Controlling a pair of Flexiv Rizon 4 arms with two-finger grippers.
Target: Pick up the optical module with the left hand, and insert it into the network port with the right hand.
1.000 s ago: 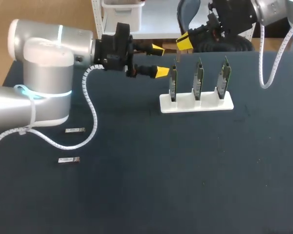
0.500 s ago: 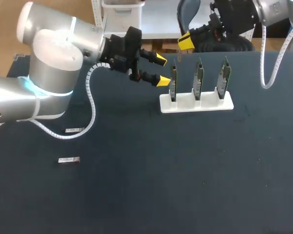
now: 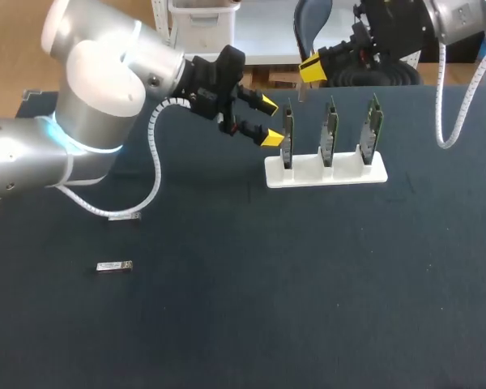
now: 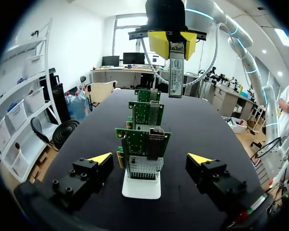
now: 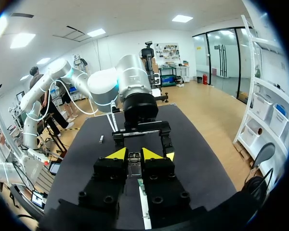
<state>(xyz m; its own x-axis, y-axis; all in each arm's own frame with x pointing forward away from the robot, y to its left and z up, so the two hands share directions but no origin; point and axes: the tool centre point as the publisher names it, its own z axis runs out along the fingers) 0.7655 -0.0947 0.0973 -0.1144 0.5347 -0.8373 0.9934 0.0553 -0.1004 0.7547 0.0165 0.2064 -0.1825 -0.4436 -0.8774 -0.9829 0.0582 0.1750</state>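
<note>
My right gripper [image 3: 309,68] hangs above the back left of the card stand, shut on a slim optical module [image 3: 301,92] that points down. In the right wrist view the module [image 5: 134,169] sits between the yellow tips of that gripper [image 5: 134,155]. Three green network cards [image 3: 330,130] stand upright in a white stand [image 3: 325,173]. My left gripper [image 3: 267,121] is open just left of the nearest card and holds nothing. In the left wrist view its gripper [image 4: 150,159] flanks the first card [image 4: 143,150], with the held module [image 4: 176,77] above.
Two spare optical modules lie on the dark table at the left, one [image 3: 113,267] nearer the front and one [image 3: 126,216] partly under my left arm's white cable. One of them [image 5: 101,139] shows beside my left arm.
My left arm has swung and lowered, and its open gripper has tilted and edged right towards the first card. The right gripper with the module has barely moved.
</note>
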